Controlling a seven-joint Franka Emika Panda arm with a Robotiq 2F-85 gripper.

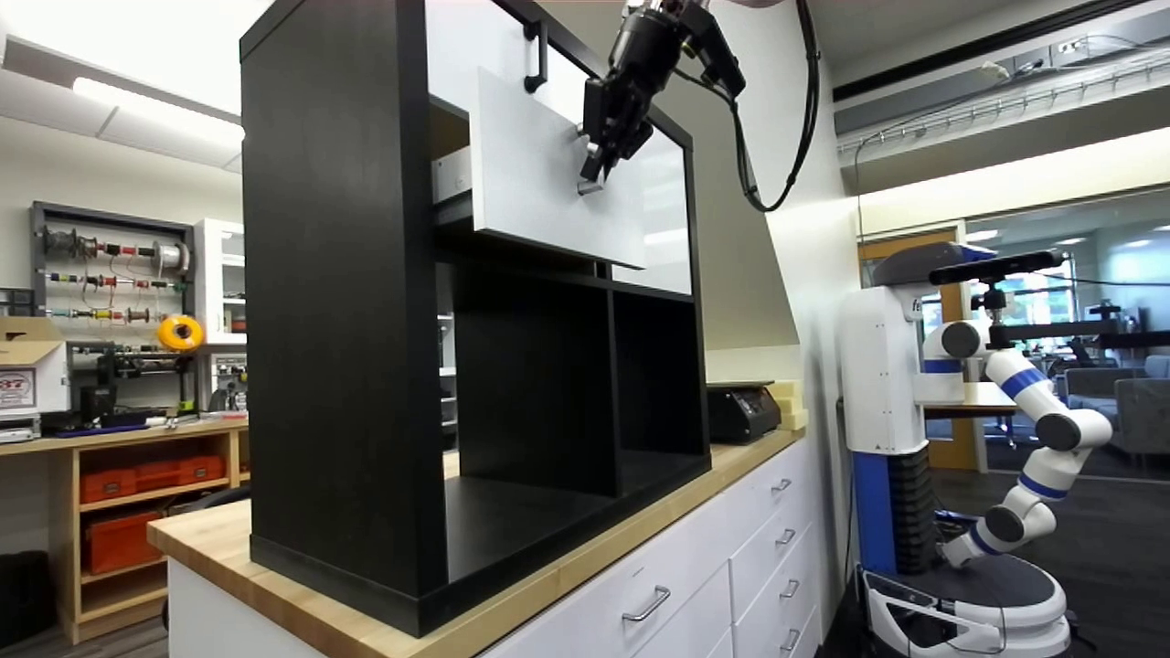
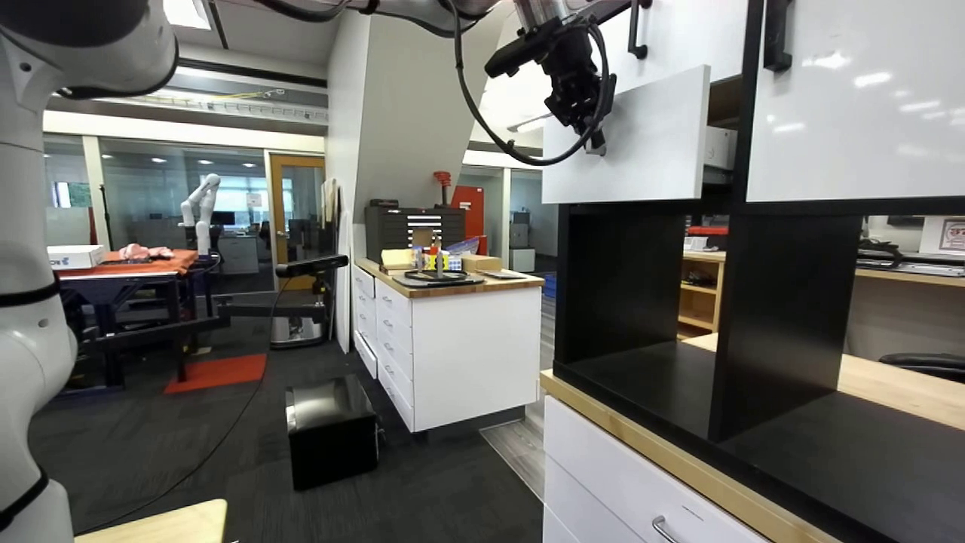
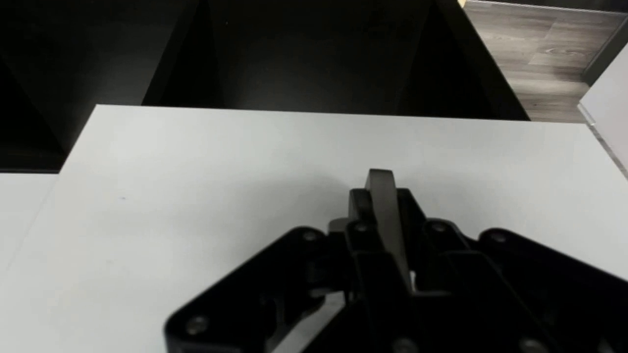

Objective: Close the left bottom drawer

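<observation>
Wrist view: the flat white front of the left bottom drawer (image 3: 221, 162) takes up most of it, and the black fingers (image 3: 361, 206) are clenched on the handle (image 3: 385, 201), a grey bar caught between them. In both exterior views the drawer stands pulled out from the left column of a tall black shelf unit (image 1: 324, 320), one pale side (image 1: 452, 174) showing behind its front. Above it is an upper front (image 1: 457, 46), white, with a dark upright handle (image 1: 541, 59); to its right, set farther back, is a neighbouring white front (image 2: 859, 113). Below the drawer lie open compartments (image 1: 539, 384), and a black cable (image 1: 813, 87) loops down near the fingers.

The shelf unit stands on a wood-topped table (image 1: 206, 530), whose white drawers (image 1: 686, 553) have slim metal bar handles (image 1: 651, 606). A black appliance (image 1: 740, 413) sits toward the table's far end in an exterior view, beside pale yellow blocks (image 1: 788, 402). Farther off, a white and blue mobile robot (image 1: 879, 366) stands on the dark floor (image 1: 1124, 548), and a yellow spool (image 1: 180, 320) hangs beneath rows of wire reels (image 1: 169, 258). In an exterior view a black box (image 2: 332, 445) rests on the floor near a white cabinet (image 2: 475, 347) with boxes and small items (image 2: 437, 260) on top.
</observation>
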